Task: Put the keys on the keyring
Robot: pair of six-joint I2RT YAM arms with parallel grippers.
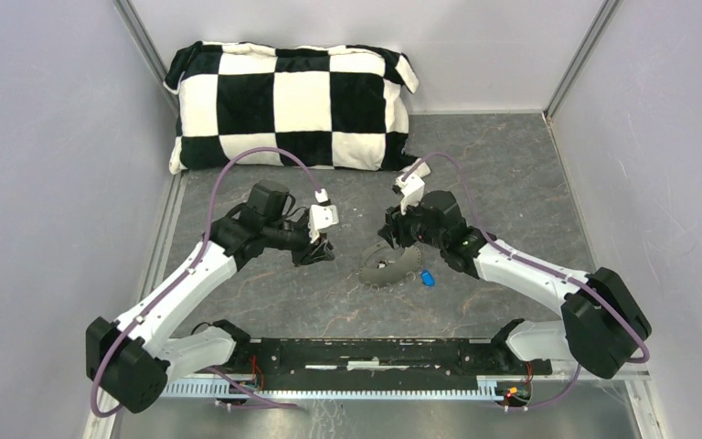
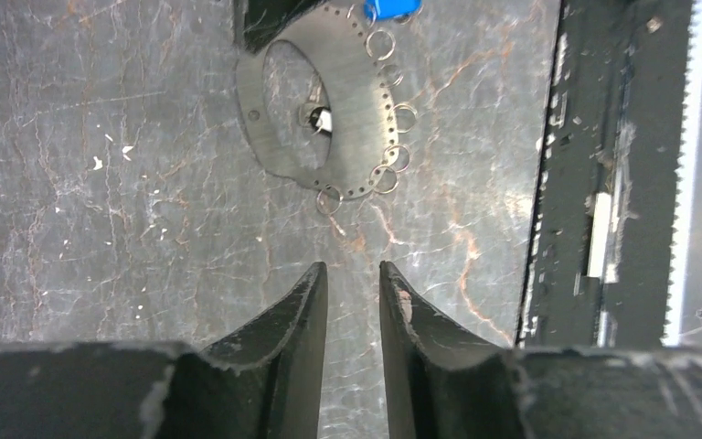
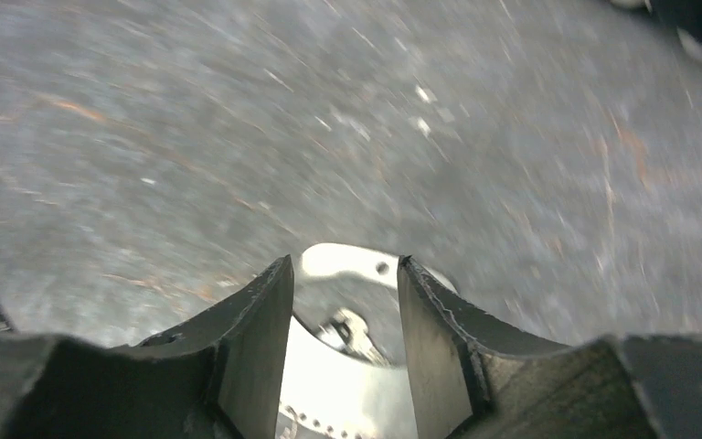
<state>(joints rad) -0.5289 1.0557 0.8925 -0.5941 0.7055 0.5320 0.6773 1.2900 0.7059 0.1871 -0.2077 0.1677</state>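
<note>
The keyring (image 1: 377, 273) is a flat silvery loop with small rings along its edge, lying on the table between the arms. In the left wrist view the keyring (image 2: 366, 146) shows a small key with a black head and pale centre (image 2: 318, 117) inside its opening. The blue-headed key (image 1: 428, 277) lies just right of the ring and shows at the top edge of the left wrist view (image 2: 384, 7). My left gripper (image 1: 315, 251) (image 2: 353, 270) is narrowly open and empty, short of the ring. My right gripper (image 1: 393, 240) (image 3: 345, 265) is open, well above the table by the ring's far edge (image 3: 338, 259), with nothing between its fingers.
A black-and-white checkered cushion (image 1: 292, 105) lies against the back wall. Grey walls close in left and right. The black base rail (image 1: 375, 357) runs along the near edge and shows at the right of the left wrist view (image 2: 603, 183).
</note>
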